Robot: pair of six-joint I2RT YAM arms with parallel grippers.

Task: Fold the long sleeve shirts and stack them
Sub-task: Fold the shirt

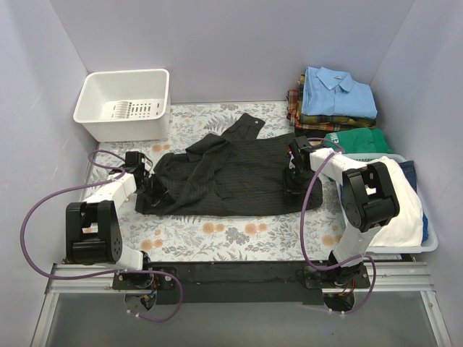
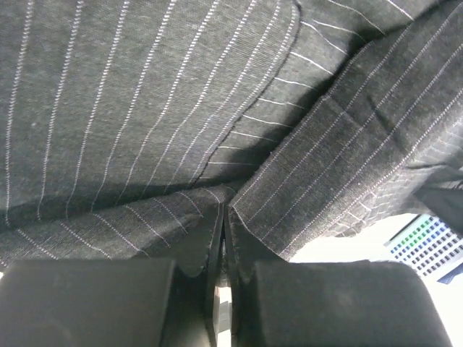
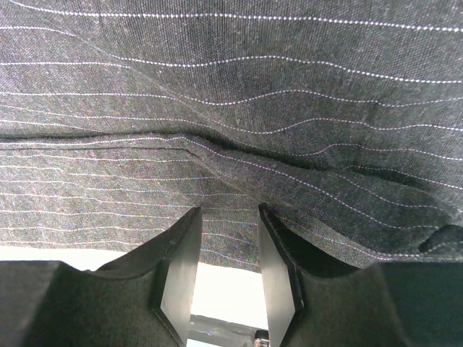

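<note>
1. Charcoal pinstriped shirt (image 1: 231,173) lies spread mid-frame on the counter (image 1: 217,233)
2. Left pincer (image 1: 150,186) is clamped on its left hem, seemingly for folding
3. Right pincer (image 1: 293,177) stands parted at the right edge, gripping nothing

Black pinstriped shirt (image 1: 231,173) lies rumpled centrally; folded blue shirt (image 1: 338,90) far right.

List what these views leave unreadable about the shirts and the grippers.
- Top view: left gripper fingertips are hidden under its own wrist; which part of the pinstriped shirt it pinches is unclear.
- Right wrist view: cloth fills most of the frame, hiding much of what lies beyond the right gripper.
- Top view: light blue shirt covers the folded stack; count unreadable.
- Top view: white cloth hides the bin contents.
</note>
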